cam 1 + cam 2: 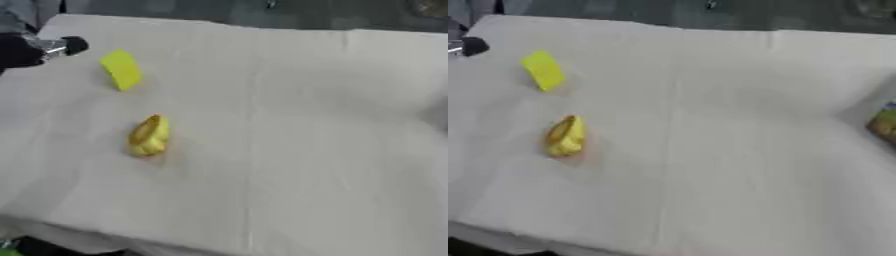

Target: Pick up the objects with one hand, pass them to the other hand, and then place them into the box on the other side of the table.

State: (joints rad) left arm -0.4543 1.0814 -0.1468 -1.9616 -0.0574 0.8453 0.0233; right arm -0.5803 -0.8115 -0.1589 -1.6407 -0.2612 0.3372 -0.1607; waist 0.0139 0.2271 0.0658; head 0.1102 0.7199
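Left hand (35, 49) at the upper-left edge, mostly cut off; cannot tell its opening or any hold. Yellow block (121, 69) near it, yellow rounded object (149, 135) further in, both on table (306, 125). Risk: a blind reach knocks the block away.

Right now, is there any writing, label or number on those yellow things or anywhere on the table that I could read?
None can be read.
Yellow block: plain faces, no print visible.
Yellow rounded object: no lettering visible.
Colourful thing at the table's right edge: green and orange patches, perhaps printing, too blurred to read.
White table cover: no marks.
Left hand, upper left: no label legible.
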